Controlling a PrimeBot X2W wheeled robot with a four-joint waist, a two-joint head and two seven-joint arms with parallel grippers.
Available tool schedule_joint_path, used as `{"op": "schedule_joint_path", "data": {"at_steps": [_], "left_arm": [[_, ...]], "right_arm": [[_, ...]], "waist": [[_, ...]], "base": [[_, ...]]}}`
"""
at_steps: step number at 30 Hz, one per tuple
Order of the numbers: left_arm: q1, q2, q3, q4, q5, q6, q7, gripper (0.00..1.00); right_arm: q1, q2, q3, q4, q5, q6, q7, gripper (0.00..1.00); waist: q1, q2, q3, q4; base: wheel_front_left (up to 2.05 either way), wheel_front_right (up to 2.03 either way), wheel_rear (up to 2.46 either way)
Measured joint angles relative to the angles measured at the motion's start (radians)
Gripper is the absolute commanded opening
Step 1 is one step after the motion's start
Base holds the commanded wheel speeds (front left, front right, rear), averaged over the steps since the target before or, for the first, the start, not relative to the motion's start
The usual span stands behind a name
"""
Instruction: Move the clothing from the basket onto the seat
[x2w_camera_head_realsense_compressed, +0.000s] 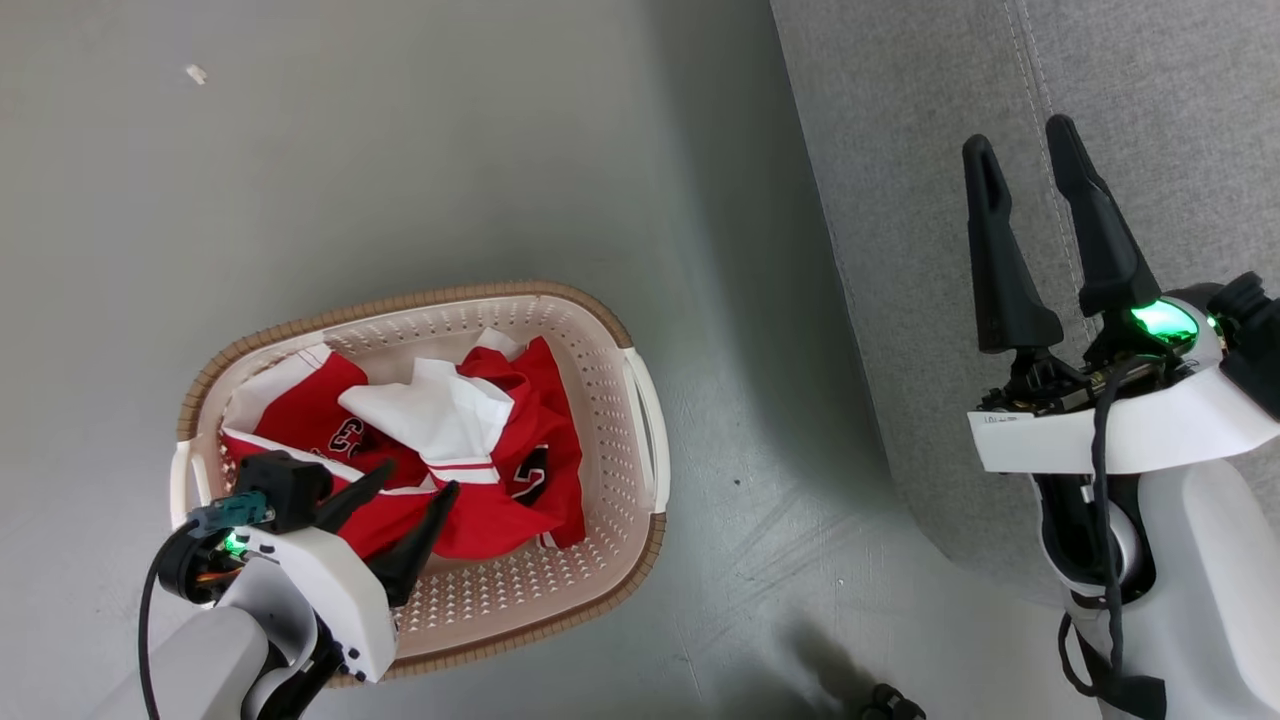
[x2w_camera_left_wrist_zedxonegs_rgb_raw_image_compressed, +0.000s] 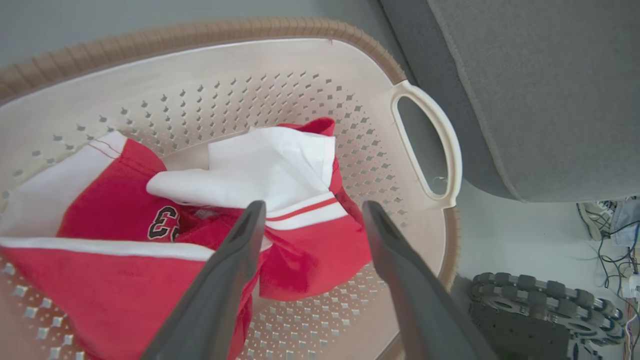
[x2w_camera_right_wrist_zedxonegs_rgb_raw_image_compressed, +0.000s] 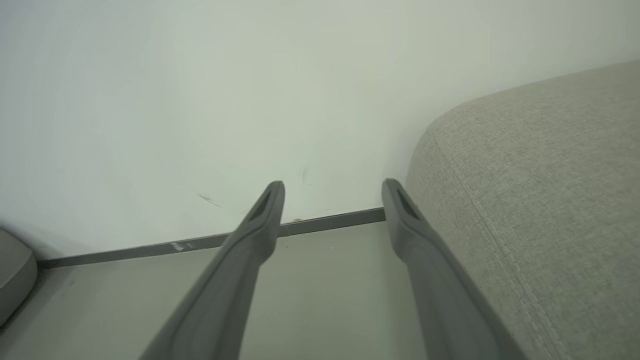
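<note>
From the head we see the basket (x2w_camera_head_realsense_compressed: 604, 392) on the grey floor (x2w_camera_head_realsense_compressed: 400, 150) with the clothing (x2w_camera_head_realsense_compressed: 500, 505) heaped inside. Our left pincer (x2w_camera_head_realsense_compressed: 422, 477) hangs spread over its near-left corner. Our right pincer (x2w_camera_head_realsense_compressed: 1020, 135) is spread and empty over the edge of the seat (x2w_camera_head_realsense_compressed: 930, 250).

The left wrist shows spread fingers either side of a red-and-white fold; we cannot tell if they touch it.

The right wrist shows a pale wall (x2w_camera_right_wrist_zedxonegs_rgb_raw_image_compressed: 200, 100) ahead, with the seat beside the fingers.
</note>
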Motion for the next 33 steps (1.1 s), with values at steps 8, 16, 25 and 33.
{"op": "schedule_joint_path", "data": {"at_steps": [8, 16, 25, 33], "left_arm": [[-0.024, 0.004, -0.031, 0.02, -0.019, 0.0, 0.026, 1.0], [-0.068, 0.025, -0.034, 0.061, -0.036, 0.0, 0.044, 1.0], [-0.1, 0.052, -0.029, 0.12, -0.061, 0.0, 0.07, 1.0], [-0.128, 0.07, -0.032, 0.17, -0.062, 0.0, 0.086, 1.0]], "right_arm": [[-0.028, 0.0, 0.017, -0.012, 0.024, 0.0, 0.0, 1.0], [-0.035, 0.0, 0.023, -0.029, 0.029, 0.0, 0.0, 1.0], [-0.036, 0.0, 0.036, -0.039, 0.049, 0.0, 0.0, 1.0], [-0.036, 0.001, 0.059, -0.051, 0.059, 0.0, 0.0, 1.0]], "waist": [[0.0, 0.0, 0.047, -0.027], [0.0, 0.0, 0.093, -0.056], [0.0, 0.0, 0.141, -0.092], [0.0, 0.0, 0.186, -0.129]], "base": [[0.0, 0.0, 0.0], [0.0, 0.0, 0.0], [0.0, 0.0, 0.0], [0.0, 0.0, 0.0]]}}
